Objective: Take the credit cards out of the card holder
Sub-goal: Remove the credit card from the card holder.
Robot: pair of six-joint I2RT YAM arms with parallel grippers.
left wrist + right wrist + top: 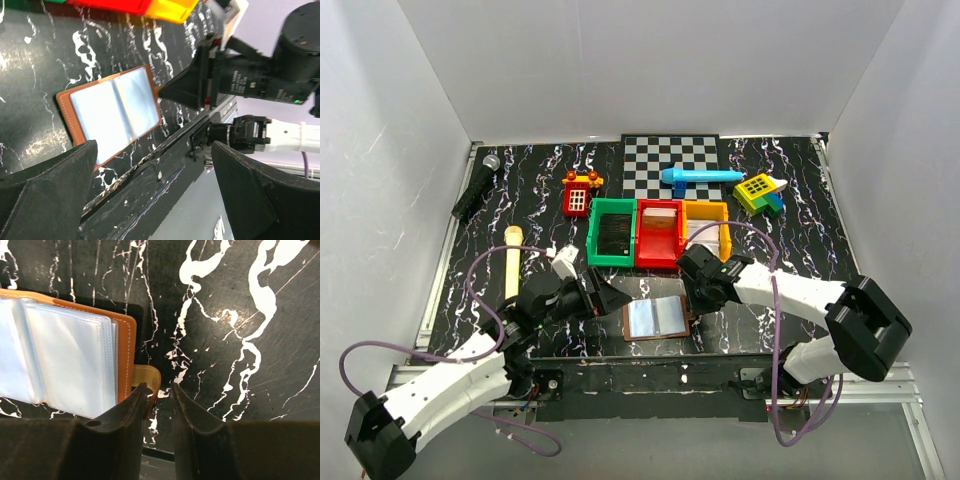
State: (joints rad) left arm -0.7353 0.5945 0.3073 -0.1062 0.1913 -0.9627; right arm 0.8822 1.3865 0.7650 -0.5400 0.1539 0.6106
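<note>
Black marbled table (800, 200), near front edge - card holder (658, 318) open flat, pale sleeves up, long axis L-R betw. both arms, just before red bin (641, 236). L gripper (607, 297) just off L end, spread wide, empty. R gripper (159, 388) nearer, at R end - narrow slit, clasp tab betw. jaws, touching one fingertip.
</note>
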